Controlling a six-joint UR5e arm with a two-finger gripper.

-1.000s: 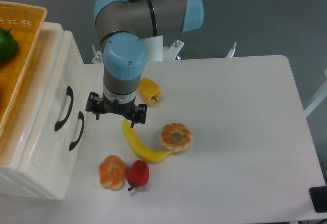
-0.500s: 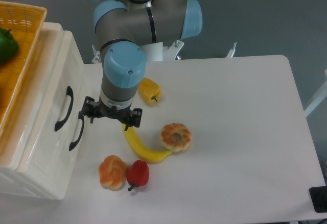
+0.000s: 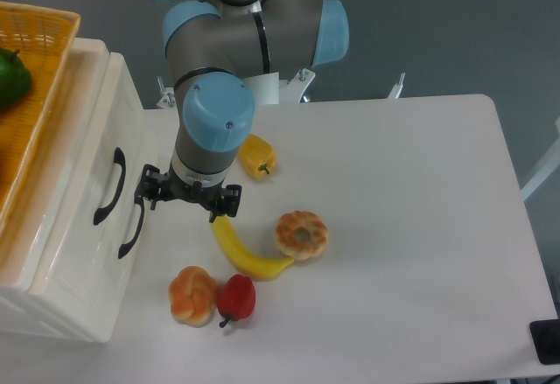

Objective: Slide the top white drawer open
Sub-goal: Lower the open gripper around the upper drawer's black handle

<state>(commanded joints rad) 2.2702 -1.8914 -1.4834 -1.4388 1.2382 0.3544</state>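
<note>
The cream-white cabinet stands at the left with both drawers shut. The top white drawer carries a curved black handle; the lower drawer's matching handle sits just below and to the right of it. My gripper points down over the table just right of the cabinet front. It is open, with nothing between its fingers. Its left fingertip is close beside the lower handle, and I cannot tell whether they touch.
Toy food lies near the gripper: a yellow pepper, a banana, a bagel, a bun and a red pepper. On top of the cabinet is a wicker basket with a green pepper.
The gripper has moved left toward the cabinet front and has hardly shifted in the last half second. The drawers have not moved.
</note>
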